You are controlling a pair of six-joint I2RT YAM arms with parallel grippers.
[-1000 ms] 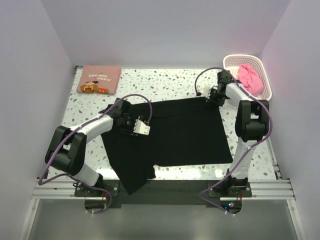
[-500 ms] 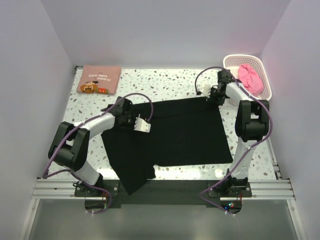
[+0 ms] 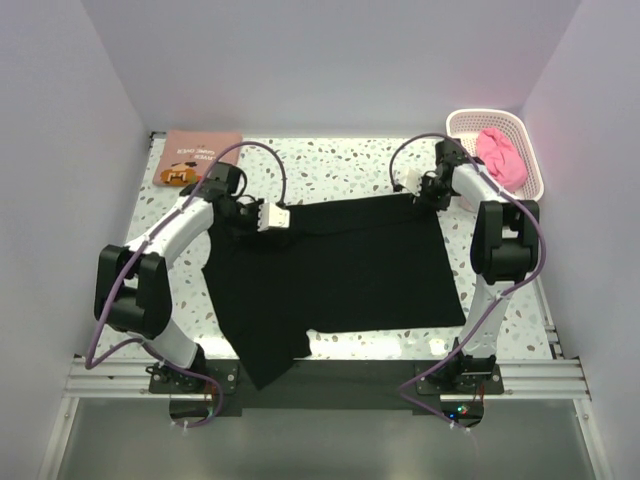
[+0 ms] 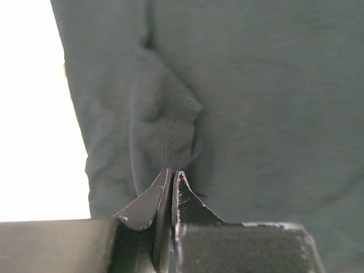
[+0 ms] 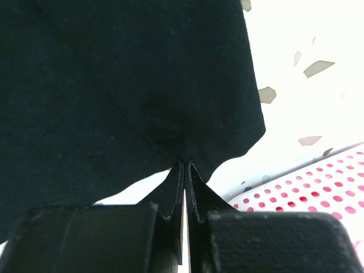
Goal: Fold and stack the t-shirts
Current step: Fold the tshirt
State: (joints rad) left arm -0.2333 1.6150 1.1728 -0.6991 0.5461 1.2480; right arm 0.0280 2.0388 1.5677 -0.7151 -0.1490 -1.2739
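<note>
The black t-shirt [image 3: 340, 265] lies spread across the middle of the table, one sleeve hanging over the near edge. My left gripper [image 3: 240, 212] is at its far left part, shut on a pinched fold of the black cloth [image 4: 165, 142]; its jaw tips [image 4: 172, 172] meet on the fabric. My right gripper [image 3: 428, 195] is shut on the shirt's far right corner [image 5: 187, 142], tips [image 5: 185, 165] closed on the hem. A salmon-pink printed t-shirt [image 3: 200, 158] lies folded at the far left. A bright pink t-shirt [image 3: 500, 155] sits bunched in the basket.
The white-and-pink lattice basket [image 3: 460, 120] stands at the far right corner, close beside my right gripper; its wall [image 5: 318, 187] shows in the right wrist view. Speckled tabletop [image 3: 340, 165] lies beyond the black shirt. Purple walls enclose the table.
My left gripper has shut on the black shirt and risen, lifting the cloth's left part with it. The right arm has not moved.
</note>
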